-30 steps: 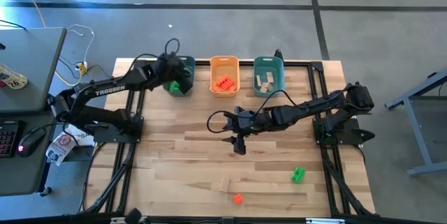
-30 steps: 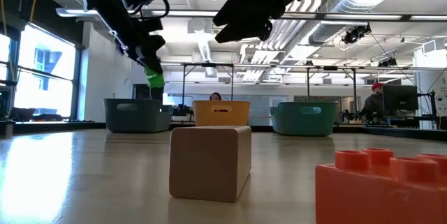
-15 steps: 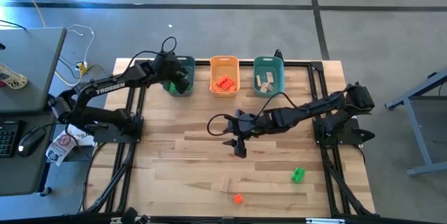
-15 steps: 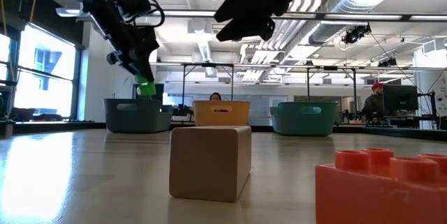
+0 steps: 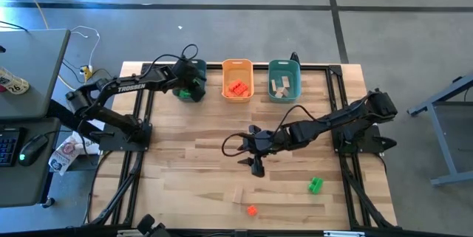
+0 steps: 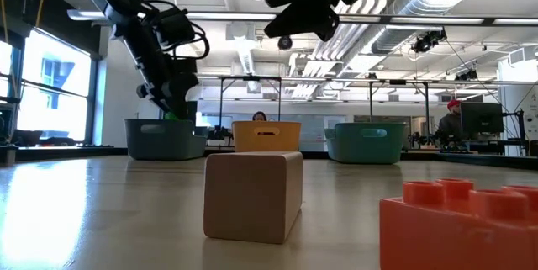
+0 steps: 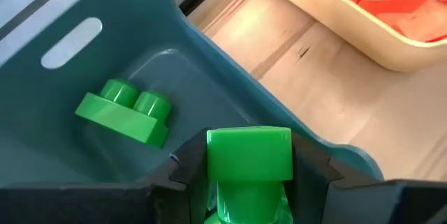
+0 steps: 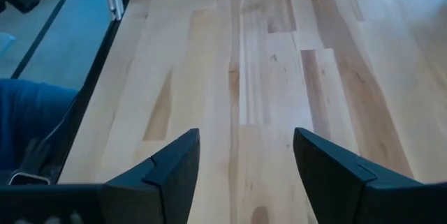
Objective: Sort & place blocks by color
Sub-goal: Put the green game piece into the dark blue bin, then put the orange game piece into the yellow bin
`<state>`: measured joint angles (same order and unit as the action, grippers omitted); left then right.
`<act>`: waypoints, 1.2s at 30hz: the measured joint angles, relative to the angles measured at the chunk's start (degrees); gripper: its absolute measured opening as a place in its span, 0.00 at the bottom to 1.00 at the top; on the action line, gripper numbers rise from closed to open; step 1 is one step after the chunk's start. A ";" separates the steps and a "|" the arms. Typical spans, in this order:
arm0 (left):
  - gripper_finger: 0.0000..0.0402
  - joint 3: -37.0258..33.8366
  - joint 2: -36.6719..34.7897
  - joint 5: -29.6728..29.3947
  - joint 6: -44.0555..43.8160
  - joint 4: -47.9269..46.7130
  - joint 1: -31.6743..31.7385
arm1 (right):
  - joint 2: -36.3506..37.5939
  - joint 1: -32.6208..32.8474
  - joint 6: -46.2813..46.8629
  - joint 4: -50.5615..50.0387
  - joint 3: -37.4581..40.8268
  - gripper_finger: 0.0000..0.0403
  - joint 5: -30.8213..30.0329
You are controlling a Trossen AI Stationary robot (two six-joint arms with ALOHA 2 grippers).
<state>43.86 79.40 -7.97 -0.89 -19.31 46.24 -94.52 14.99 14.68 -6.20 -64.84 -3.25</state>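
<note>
Left end effector (image 7: 249,182) pinching green block (image 7: 249,155) over teal bin (image 5: 194,89) at tabletop's far edge; right end effector (image 5: 256,165) spread above tabletop (image 5: 185,170) centre.

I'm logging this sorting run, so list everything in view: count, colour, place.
Bins: three at the table's far edge; left teal bin, orange bin, right teal bin.
Binned blocks: green block in the left teal bin; red-orange blocks in the orange bin; tan blocks in the right teal bin.
Loose blocks: three at the near edge; tan, red-orange, green.
Left gripper: over the left teal bin, around a green block.
Right gripper: open, above mid-table.
</note>
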 joint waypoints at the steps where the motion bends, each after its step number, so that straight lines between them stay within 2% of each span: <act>1: 0.31 0.00 0.18 -0.07 -0.02 -0.04 0.00 | 0.00 0.25 -0.13 0.00 0.00 0.54 0.00; 7: 0.34 0.00 0.48 -0.22 -0.43 -0.22 -0.02 | 0.00 2.17 -2.46 -0.02 0.00 0.54 0.18; 14: 0.47 0.50 0.48 -0.20 -0.43 -0.89 -0.02 | 0.00 4.70 -3.24 -0.42 0.00 0.54 0.34; 19: 0.54 4.34 0.48 -0.22 -0.43 -2.98 -0.02 | 0.00 6.19 -3.21 -1.23 0.00 0.54 0.37; 28: 0.55 13.82 0.46 -0.17 -2.08 -18.84 -1.76 | 0.00 9.68 -4.59 -1.31 0.00 0.54 0.46; 36: 0.55 14.16 0.43 0.01 -8.36 -23.90 -9.35 | 0.00 13.28 -5.70 -1.31 0.00 0.54 0.47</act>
<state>58.02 79.83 -7.96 -9.25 -43.21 36.89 -94.52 28.27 8.97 -7.51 -64.84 -2.78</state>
